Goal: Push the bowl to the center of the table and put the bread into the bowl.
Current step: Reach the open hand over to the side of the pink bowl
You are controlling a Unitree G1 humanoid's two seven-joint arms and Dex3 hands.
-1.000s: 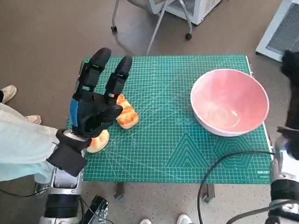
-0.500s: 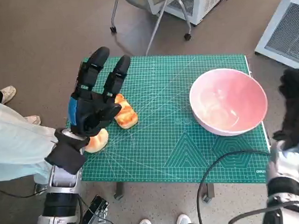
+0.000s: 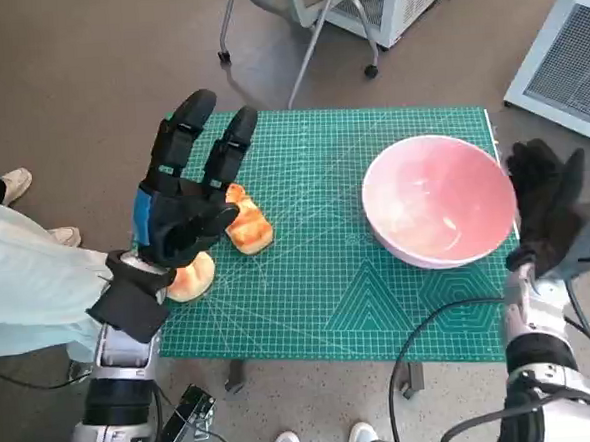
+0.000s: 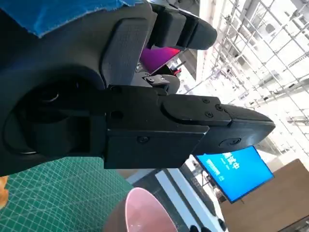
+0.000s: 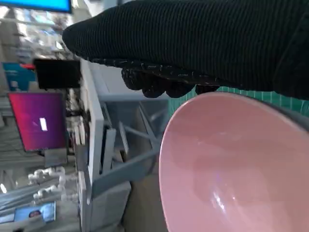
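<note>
Table w/ green cutting mat [image 3: 329, 289], head view. Pink bowl [image 3: 436, 200] sits on right half of mat, near right edge, upright, nothing in it. Centre of mat lies to bowl's left, so push must run right to left.

Right hand [image 3: 545, 206], black glove, stands just beside bowl's right rim, on the outer side; fingers raised and apart, holds nothing. Touching rim or a hair off: can't tell from head view; right wrist view shows glove right over the rim [image 5: 203, 159] but contact unclear. Right hand is far nearer the bowl than left, and on the correct side for the shove.

Left hand [image 3: 184, 203] hovers above left part of mat, fingers spread, empty. Under and beside it, bread: one piece [image 3: 247, 224] just right of palm, another [image 3: 188, 278] at near-left edge by the wrist. Left hand nearer bread.

Judgement: bowl not yet centred; bread step not begun.
</note>
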